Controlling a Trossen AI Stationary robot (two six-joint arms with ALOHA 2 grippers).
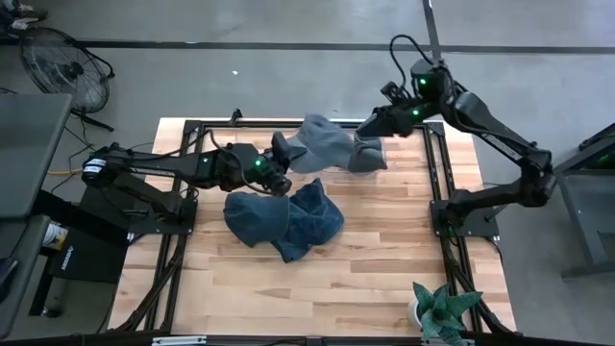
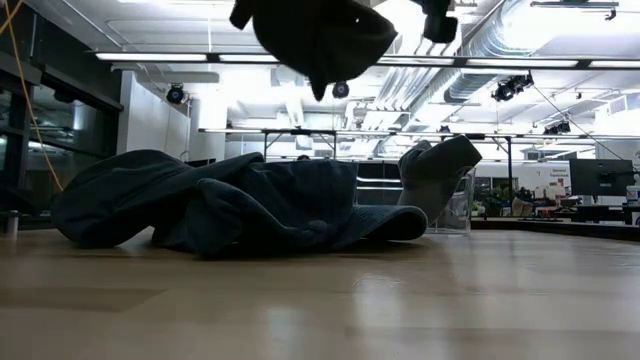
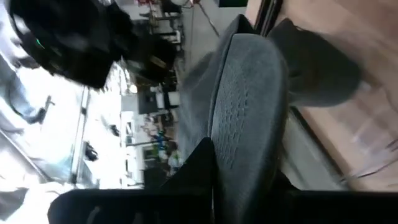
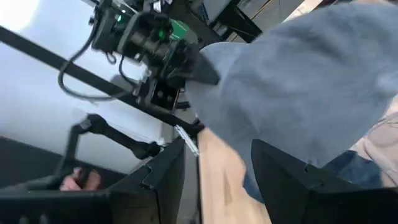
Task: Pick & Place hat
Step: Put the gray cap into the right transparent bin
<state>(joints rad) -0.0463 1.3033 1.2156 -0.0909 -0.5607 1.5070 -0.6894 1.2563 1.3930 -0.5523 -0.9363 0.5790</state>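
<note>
A grey brimmed hat (image 1: pixel 332 146) is held up in the air over the far middle of the table; in the low view (image 2: pixel 320 35) it hangs clear at the top. My left gripper (image 1: pixel 282 159) is shut on its left end. My right gripper (image 1: pixel 373 123) is open at the hat's right end. In the right wrist view its two fingers stand wide apart in front of the hat (image 4: pixel 311 81). Whether they touch it, I cannot tell. My left gripper holds the hat by its left end (image 3: pixel 239 130), pinched between its two fingers (image 3: pixel 199 168). The fingers come level from the table's left side. The hat reaches away from them toward my right gripper and sags below, lifted clear of the table.
A crumpled dark blue cap (image 1: pixel 283 219) lies on the table's middle, just near of the hat; it also shows in the low view (image 2: pixel 230 205). A potted plant (image 1: pixel 440 312) stands at the near right corner. A black frame (image 1: pixel 452 207) lines the table's sides.
</note>
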